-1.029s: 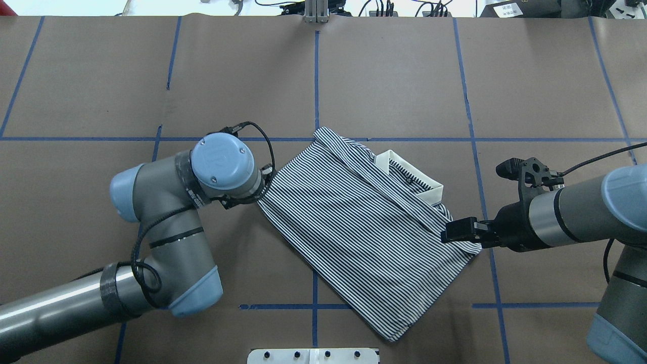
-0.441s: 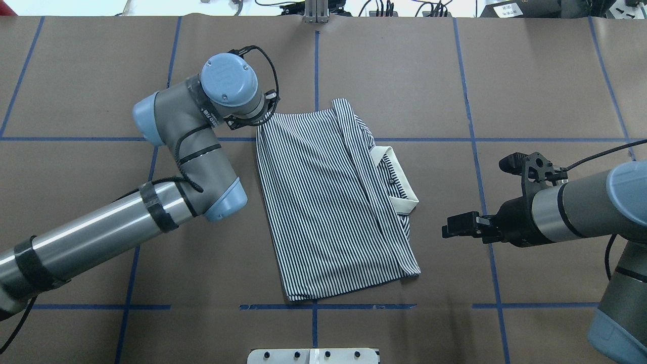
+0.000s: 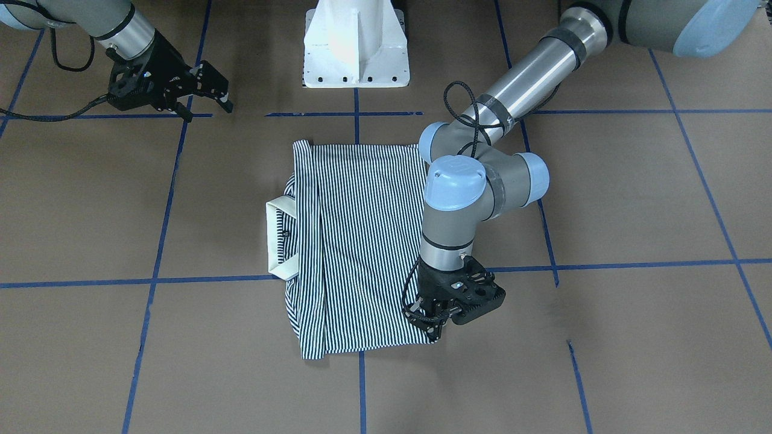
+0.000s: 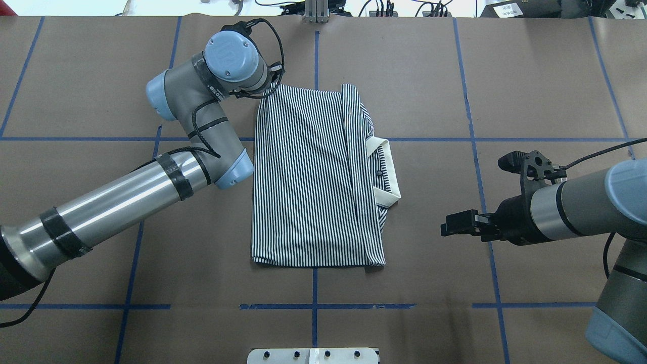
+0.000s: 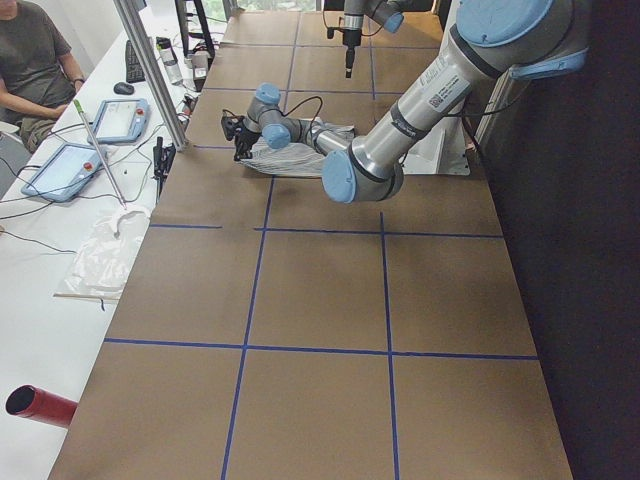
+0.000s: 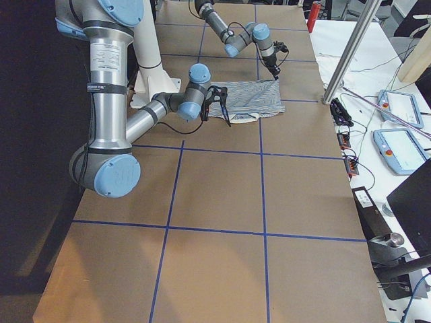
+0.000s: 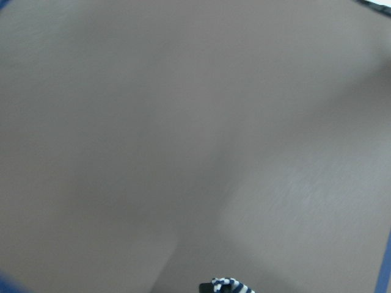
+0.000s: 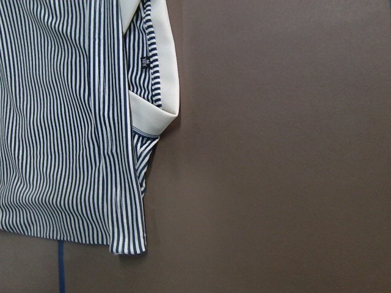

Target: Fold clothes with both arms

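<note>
One folded shirt (image 4: 313, 177), two grippers. From overhead, the left gripper (image 3: 435, 325) clamps its eleven-o'clock corner. The right gripper (image 4: 449, 226) hangs spread apart at three o'clock.

The blurred left wrist view crops the shirt (image 7: 227, 285) to a scrap.

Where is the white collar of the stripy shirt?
In the overhead view, the cream collar pokes out at the right edge of the folded shirt, facing the right gripper, which is apart from it.
</note>
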Motion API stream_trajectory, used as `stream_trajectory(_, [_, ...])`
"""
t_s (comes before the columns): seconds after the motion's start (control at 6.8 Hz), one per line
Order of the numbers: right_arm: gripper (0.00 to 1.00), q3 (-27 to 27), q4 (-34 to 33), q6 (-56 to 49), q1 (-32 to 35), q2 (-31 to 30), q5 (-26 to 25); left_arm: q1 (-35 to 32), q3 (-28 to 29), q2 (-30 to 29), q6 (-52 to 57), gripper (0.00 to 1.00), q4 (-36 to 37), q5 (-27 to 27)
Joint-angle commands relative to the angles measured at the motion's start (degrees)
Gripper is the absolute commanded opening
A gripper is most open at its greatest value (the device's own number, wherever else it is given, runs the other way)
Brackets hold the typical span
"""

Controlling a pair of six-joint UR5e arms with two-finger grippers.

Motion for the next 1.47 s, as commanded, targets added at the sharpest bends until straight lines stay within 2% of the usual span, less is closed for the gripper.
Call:
stream_trajectory(0.0, [1.0,-0.99,-0.33,0.0,-0.07,1.97,-0.69,-0.14,4.98,-2.08,0.94,0.38,-7.63,2.72])
stream_trajectory(0.15, [1.0,-2.47,-0.68,-0.09,-0.07,2.68,-1.83,0.04,5.69,-1.91,3.64,0.99,-7.83,3.68])
stream_trajectory(0.44, [1.0,-5.99,-0.86,-0.7,0.63,6.44,-3.59,-2.05,5.0,-1.9,4.81,1.0,-7.57,2.39])
stream_trajectory(0.59, [1.0,-8.0,-5.9,-0.79,0.89,11.17,-4.2,-3.29,3.6,-1.73,4.89,1.0,-5.65,-3.54])
stream_trajectory(0.74, [1.0,-9.59,-16.57,-2.7,0.72,18.96,-5.95,-3.91,-0.85,-0.51,4.98,1.0,-0.24,-8.82])
stream_trajectory(0.88, [1.0,-12.91,-24.77,-4.55,0.46,26.69,-7.19,-3.92,-9.95,4.55,5.16,1.0,4.26,-9.48])
stream_trajectory(1.18, [1.0,-18.2,-26.61,-4.57,-4.35,32.55,-12.79,-3.92,-26.66,12.92,10.94,1.0,15.05,-9.49])
stream_trajectory(1.32, [1.0,-19.96,-30.44,-4.66,-6.64,35.1,-13.78,-3.74,-31.96,14.95,11.31,1.0,17.9,-9.58])
